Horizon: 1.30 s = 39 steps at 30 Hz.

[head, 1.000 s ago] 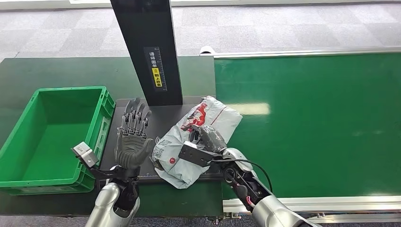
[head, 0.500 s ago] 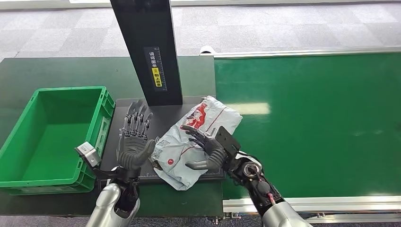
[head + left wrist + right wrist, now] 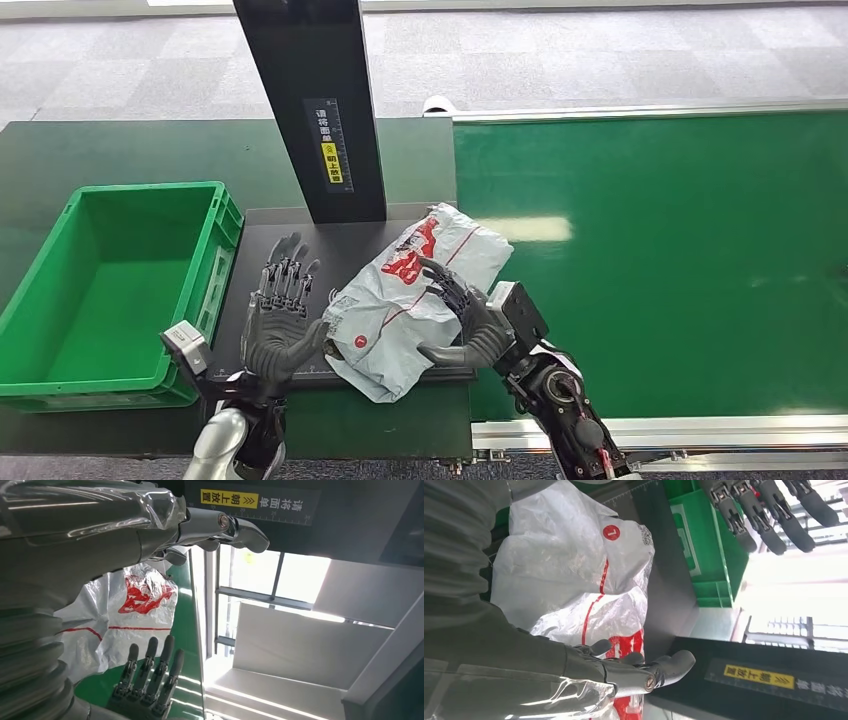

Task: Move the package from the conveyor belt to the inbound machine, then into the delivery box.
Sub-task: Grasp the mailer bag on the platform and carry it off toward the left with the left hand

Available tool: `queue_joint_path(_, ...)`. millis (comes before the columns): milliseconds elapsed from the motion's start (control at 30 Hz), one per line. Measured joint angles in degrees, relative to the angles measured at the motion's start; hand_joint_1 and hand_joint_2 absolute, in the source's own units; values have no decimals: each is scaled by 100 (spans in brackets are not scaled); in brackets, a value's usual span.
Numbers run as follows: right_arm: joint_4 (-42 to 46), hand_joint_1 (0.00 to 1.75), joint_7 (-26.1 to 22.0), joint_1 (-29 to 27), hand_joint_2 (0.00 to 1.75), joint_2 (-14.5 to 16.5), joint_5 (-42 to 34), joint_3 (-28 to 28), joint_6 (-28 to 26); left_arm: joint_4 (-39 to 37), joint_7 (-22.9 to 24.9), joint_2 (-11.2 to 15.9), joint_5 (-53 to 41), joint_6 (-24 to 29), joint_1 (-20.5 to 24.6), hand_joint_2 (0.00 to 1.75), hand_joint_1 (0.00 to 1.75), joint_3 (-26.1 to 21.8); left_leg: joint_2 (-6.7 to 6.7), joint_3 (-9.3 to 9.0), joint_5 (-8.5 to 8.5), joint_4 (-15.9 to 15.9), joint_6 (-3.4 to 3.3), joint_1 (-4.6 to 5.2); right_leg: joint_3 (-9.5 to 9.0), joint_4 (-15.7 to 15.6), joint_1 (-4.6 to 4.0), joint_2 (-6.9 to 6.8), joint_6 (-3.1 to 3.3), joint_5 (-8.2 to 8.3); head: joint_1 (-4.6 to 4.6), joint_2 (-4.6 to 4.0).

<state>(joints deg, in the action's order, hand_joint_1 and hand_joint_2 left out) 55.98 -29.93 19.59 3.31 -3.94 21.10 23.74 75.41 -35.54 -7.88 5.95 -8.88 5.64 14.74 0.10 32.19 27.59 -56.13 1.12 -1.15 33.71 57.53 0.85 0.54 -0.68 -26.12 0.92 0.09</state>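
Here the right hand [image 3: 470, 325] stands on edge with its fingers spread wide and holds nothing; its palm faces the package [image 3: 415, 290] from the conveyor side, thumb low by the bag's near end, fingertips just at the crinkled plastic, though actual contact cannot be told. Opposite it, the left hand [image 3: 280, 325] is likewise wide open, palm turned toward the package, fingers upright and apart from the bag. Between the two hands, the package, a grey-white plastic mailer with red print and a round red sticker, lies on the black platform of the inbound machine [image 3: 300, 235], its far end reaching toward the green conveyor belt [image 3: 650, 260]. The machine's dark post [image 3: 315, 100] rises behind it, carrying a yellow label. Left of the platform, on the bench [image 3: 100, 150], stands the green delivery box [image 3: 215, 240].
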Motion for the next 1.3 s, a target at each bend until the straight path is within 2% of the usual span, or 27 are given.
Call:
queue_joint_path(167,759,0,-13,-507,175,-70,207,-235,-433,70,136,1,-407,-110,-144,175,0,-37,-1,0,0,0,0,0,0,0,0,-2,0,0,1,0)
queue_joint_path(267,1273,0,-36,-862,175,-100,553,-446,-1005,115,218,-3,-658,-189,-230,175,0,-72,-3,3,1,0,0,0,4,0,1,-4,-2,-2,1,0)
queue_joint_path(333,1638,0,-152,-1106,175,-89,809,-653,-1720,135,242,-9,-834,-274,-256,175,0,-81,-6,6,1,-1,0,1,7,-1,2,-9,-3,-3,2,0)
queue_joint_path(467,2341,0,-337,-1606,175,60,1554,-1211,-3610,168,314,-34,-1206,-317,-253,175,0,-68,-10,12,2,0,-1,1,7,-1,3,-20,-4,-5,1,0)
queue_joint_path(600,2725,0,-326,-1923,175,226,2061,-1571,-4532,183,550,-95,-1767,150,-233,175,0,-24,-6,11,2,0,-1,1,8,-1,2,-16,-4,-5,2,0)
queue_joint_path(833,2997,0,-304,-2081,175,355,2139,-1825,-4733,181,656,-155,-2211,544,-182,175,0,50,-6,9,2,0,-1,1,7,-1,2,-16,-3,-5,1,0)
queue_joint_path(900,3034,0,-201,-2096,175,376,2184,-1868,-4788,172,823,-158,-2789,1082,-155,175,0,85,-7,9,2,0,-1,1,8,-1,2,-16,-3,-5,1,0)
queue_joint_path(1000,3066,0,93,-2119,175,406,2361,-1937,-4852,86,1352,-158,-4172,2247,-69,175,0,157,-8,10,2,0,-1,1,8,-1,2,-17,-3,-5,1,0)
queue_joint_path(1067,3071,0,215,-2126,175,434,2445,-1973,-4822,-39,1740,-158,-4935,2643,17,175,0,204,-9,10,2,0,-1,1,7,-1,3,-17,-3,-5,1,0)
queue_joint_path(1167,3070,0,283,-2123,175,482,2515,-2008,-4734,-318,2303,-158,-5871,2619,138,175,0,294,-8,10,2,0,-1,1,7,-1,3,-17,-3,-5,1,0)
queue_joint_path(1300,3069,0,302,-2118,175,528,2586,-2031,-4668,-697,2574,-169,-6452,2356,252,175,0,387,-8,10,2,0,-1,1,7,-1,3,-17,-3,-5,1,0)
